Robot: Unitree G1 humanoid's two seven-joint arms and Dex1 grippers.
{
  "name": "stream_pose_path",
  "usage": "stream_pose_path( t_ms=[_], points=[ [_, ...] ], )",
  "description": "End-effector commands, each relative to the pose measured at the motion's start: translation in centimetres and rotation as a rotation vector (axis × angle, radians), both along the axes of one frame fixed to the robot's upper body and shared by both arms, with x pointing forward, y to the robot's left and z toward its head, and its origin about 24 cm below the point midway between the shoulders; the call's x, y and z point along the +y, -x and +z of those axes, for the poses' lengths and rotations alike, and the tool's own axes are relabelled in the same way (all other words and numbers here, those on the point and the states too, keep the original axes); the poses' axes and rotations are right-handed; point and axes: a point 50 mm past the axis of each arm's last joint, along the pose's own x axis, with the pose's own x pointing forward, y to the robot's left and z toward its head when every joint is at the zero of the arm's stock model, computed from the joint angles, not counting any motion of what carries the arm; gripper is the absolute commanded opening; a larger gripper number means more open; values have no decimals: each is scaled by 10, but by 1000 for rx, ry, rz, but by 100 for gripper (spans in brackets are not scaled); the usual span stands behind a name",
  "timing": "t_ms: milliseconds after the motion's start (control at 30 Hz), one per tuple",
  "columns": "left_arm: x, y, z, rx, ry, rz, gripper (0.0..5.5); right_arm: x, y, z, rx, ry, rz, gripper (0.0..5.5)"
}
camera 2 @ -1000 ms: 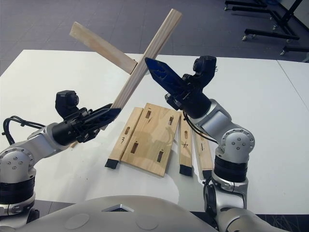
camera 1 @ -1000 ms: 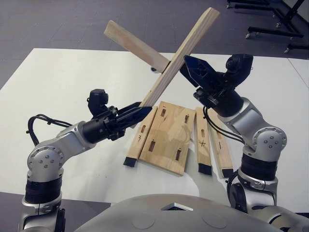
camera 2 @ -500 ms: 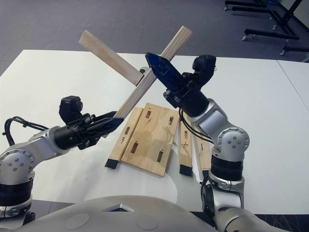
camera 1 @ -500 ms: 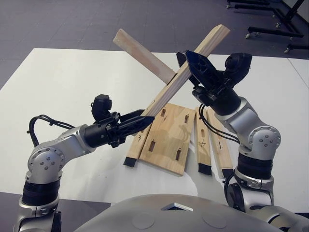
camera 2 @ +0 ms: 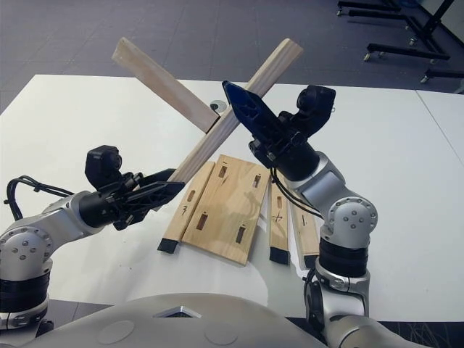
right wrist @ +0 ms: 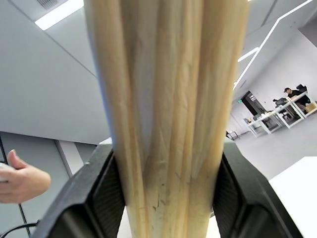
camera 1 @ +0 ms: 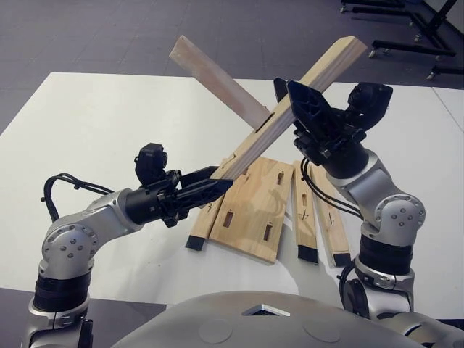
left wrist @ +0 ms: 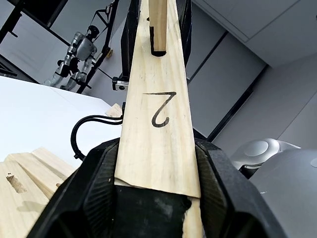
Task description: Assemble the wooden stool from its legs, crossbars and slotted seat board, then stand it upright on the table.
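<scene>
Tilted lower and rightward since a second ago, long pale wooden leg (camera 1: 326, 65) with short wooden crossbar (camera 1: 214, 76) slotted through, aloft over white table (camera 1: 87, 123), foot clamped in black left gripper (camera 1: 221, 176), stretch just beyond joint in right gripper (camera 1: 286, 90); likely light, stiff, best gripped near joint.

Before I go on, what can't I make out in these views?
- How deep the crossbar sits in the leg: in the head views the leg's far face is turned away; in the left wrist view the slot swallows its end.
- Leg's lower end: inside the left gripper.
- The joint, from the right wrist view: the leg, clamped in the right gripper, blocks it.
- Rightmost loose leg: partly behind the right arm.
</scene>
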Motion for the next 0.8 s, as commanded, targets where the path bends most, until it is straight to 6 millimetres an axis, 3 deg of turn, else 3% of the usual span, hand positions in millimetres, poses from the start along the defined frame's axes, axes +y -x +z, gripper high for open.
stream_pose_path(
  t_ms=[33, 200, 367, 467, 567, 800],
  points=[
    [5, -1, 1, -11, 21, 44, 289, -7, 2, 9, -84, -26, -51, 210],
    [11, -3, 4, -30, 44, 82, 362, -21, -4, 13, -117, 0, -167, 210],
    [24, -8, -3, -2, -1, 231, 384, -69, -15, 23, -282, 317, -429, 209],
    [16, 2, -1, -12, -4, 230, 384, -89, -24, 26, -305, 451, -417, 209],
    [10, 5, -6, -6, -50, 241, 384, -89, -38, 7, -361, 624, -472, 209],
    [11, 6, -8, -2, -106, 206, 384, -82, -31, -39, -444, 755, -450, 209]
  ],
)
